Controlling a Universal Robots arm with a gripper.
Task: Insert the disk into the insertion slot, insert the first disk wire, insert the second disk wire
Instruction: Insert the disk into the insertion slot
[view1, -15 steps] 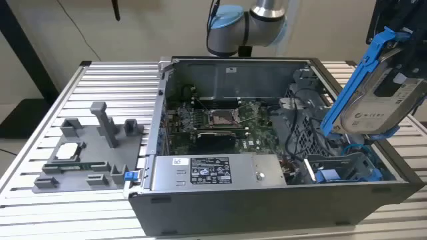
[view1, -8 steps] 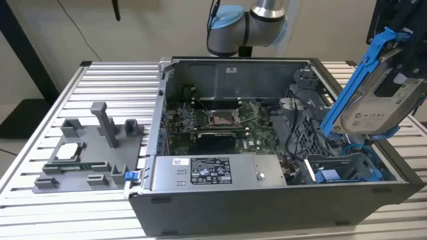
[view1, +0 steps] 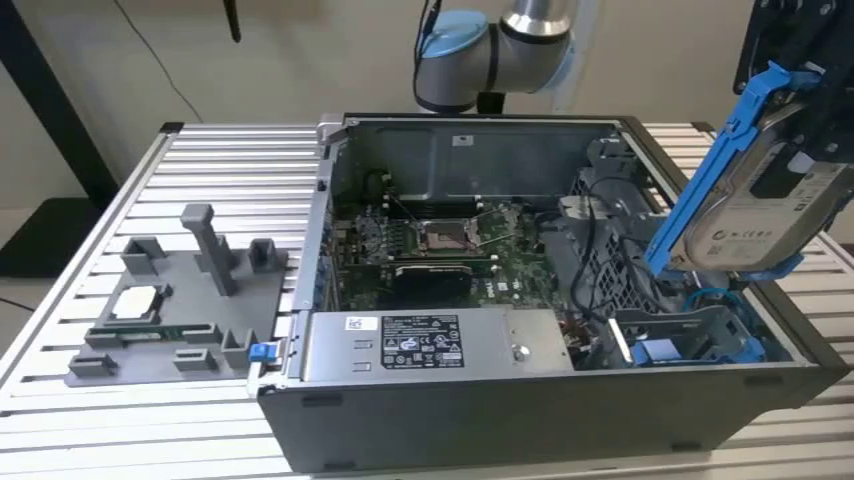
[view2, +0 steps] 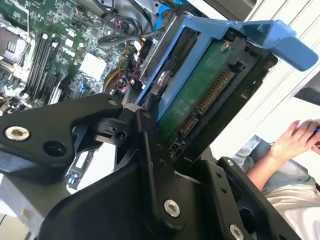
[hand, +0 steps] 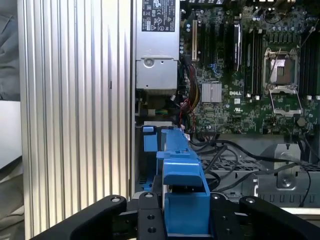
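Note:
My gripper (view1: 805, 140) is shut on the disk (view1: 755, 214), a silver-grey drive with a white label in a blue carrier frame (view1: 705, 170). I hold it tilted steeply in the air over the open computer case's side at the exterior view's right. Just below its lower end lies the insertion slot (view1: 689, 336), a grey metal bay with blue tabs. In the second wrist view the disk's green underside (view2: 194, 97) and its connector edge sit between my black fingers (view2: 148, 142). In the first wrist view the blue carrier (hand: 184, 192) rises from my gripper (hand: 185, 222) above the slot (hand: 150, 146).
The case holds a motherboard (view1: 427, 238), a grey labelled power-supply box (view1: 430, 342) and loose black cables (view1: 603, 262) beside the slot. A grey fixture (view1: 174, 310) with small parts stands on the slatted table (view1: 214, 170) at the exterior view's left. A person's hand (view2: 295, 140) is nearby.

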